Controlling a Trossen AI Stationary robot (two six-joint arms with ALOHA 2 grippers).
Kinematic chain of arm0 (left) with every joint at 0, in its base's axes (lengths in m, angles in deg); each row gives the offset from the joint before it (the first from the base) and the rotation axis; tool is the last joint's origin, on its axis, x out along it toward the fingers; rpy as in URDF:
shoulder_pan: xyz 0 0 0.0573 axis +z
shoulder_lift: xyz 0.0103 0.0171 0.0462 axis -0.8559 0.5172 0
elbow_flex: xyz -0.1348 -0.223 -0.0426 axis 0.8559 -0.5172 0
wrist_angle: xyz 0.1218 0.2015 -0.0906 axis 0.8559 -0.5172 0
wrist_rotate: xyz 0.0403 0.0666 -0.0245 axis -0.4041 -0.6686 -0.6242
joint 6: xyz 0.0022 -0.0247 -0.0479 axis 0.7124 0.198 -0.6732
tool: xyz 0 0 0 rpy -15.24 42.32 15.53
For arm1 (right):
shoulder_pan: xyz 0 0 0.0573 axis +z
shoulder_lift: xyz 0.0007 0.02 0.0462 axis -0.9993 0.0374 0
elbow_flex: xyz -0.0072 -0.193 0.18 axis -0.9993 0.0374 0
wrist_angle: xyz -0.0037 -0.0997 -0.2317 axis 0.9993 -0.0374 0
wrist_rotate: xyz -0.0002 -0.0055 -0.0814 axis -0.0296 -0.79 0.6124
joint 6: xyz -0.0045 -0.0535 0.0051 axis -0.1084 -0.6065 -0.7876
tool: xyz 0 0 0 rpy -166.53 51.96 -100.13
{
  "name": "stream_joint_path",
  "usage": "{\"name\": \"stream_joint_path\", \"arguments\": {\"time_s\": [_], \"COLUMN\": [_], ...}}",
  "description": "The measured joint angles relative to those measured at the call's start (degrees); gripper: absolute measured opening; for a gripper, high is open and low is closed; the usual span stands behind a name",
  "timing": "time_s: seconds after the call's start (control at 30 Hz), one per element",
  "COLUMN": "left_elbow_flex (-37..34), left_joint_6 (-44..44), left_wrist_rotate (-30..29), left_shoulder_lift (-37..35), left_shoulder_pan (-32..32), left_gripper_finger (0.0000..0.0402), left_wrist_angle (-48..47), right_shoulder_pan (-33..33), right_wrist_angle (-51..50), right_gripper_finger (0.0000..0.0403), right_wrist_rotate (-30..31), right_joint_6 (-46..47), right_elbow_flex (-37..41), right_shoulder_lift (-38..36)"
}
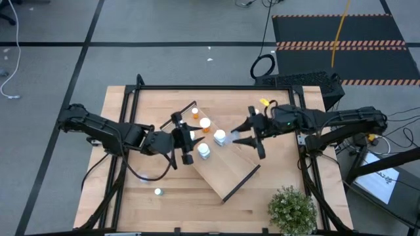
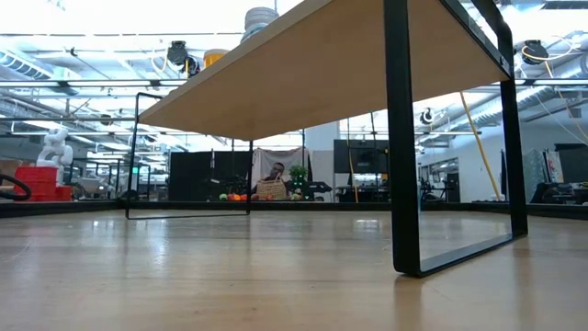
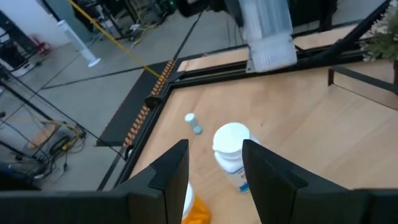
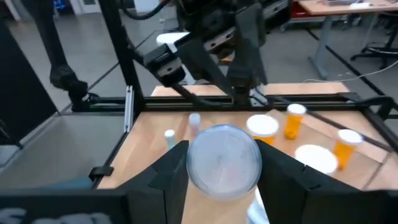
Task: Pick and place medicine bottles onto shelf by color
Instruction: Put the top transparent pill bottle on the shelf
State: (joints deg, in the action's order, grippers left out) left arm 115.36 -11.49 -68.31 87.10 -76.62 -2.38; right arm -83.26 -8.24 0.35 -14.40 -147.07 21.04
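Note:
The shelf [image 1: 230, 174] is a long light-wood board that lies slantwise on the table; the low view shows its underside [image 2: 322, 74] raised on dark end frames. Two orange bottles [image 1: 195, 113] [image 1: 205, 124] and two white-capped pale bottles [image 1: 204, 151] stand on it. My right gripper [image 1: 231, 136] is over the shelf's right edge, shut on a clear bottle [image 4: 224, 155]. My left gripper [image 1: 184, 139] is open at the shelf's left side. Its fingers frame a white-capped pale bottle [image 3: 231, 146] that stands beyond them, and an orange bottle [image 3: 198, 213] is below them. My right gripper pinches the clear bottle's body [image 4: 193, 163] between its two fingers, coming from the table's right, about level. The bottle lies along the fingers, its clear round end toward the wrist and its white cap [image 1: 219, 137] past the fingertips. It is lifted clear of the shelf [image 3: 267, 31].
A tiny white-capped bottle [image 1: 158, 192] stands on the table near the front left. A small pale bottle [image 3: 193, 123] stands farther off in the left wrist view. A potted plant [image 1: 292, 210] is at the front right corner. A dark frame [image 1: 216, 88] runs around the table.

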Motion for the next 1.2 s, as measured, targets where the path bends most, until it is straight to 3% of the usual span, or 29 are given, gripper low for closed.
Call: {"name": "stream_joint_path", "arguments": {"time_s": [0.3,0.5,0.7,0.97,1.2], "left_elbow_flex": [0.1,0.0,0.0,0.0,0.1], "left_joint_6": [0.8,1.3,1.4,1.6,11.9], "left_wrist_rotate": [1.0,-1.3,-4.5,-3.9,-3.3], "left_shoulder_lift": [3.0,4.4,4.4,4.4,8.9], "left_shoulder_pan": [-1.7,-4.4,-7.5,-9.2,-11.5], "left_gripper_finger": [0.0152,0.0152,0.0152,0.0152,0.0188], "left_wrist_angle": [1.7,2.7,4.0,10.1,21.6], "right_shoulder_pan": [3.4,5.9,7.3,5.2,5.2], "right_wrist_angle": [6.0,12.3,24.1,44.2,51.6], "right_gripper_finger": [0.0154,0.0155,0.0156,0.0157,0.0157], "right_wrist_rotate": [-0.2,-4.9,-4.6,-4.5,-4.5], "right_joint_6": [-1.6,-1.9,-2.2,3.3,6.1], "right_elbow_flex": [0.0,0.1,6.5,16.2,18.4], "right_shoulder_lift": [5.2,6.0,6.1,5.8,5.8]}}
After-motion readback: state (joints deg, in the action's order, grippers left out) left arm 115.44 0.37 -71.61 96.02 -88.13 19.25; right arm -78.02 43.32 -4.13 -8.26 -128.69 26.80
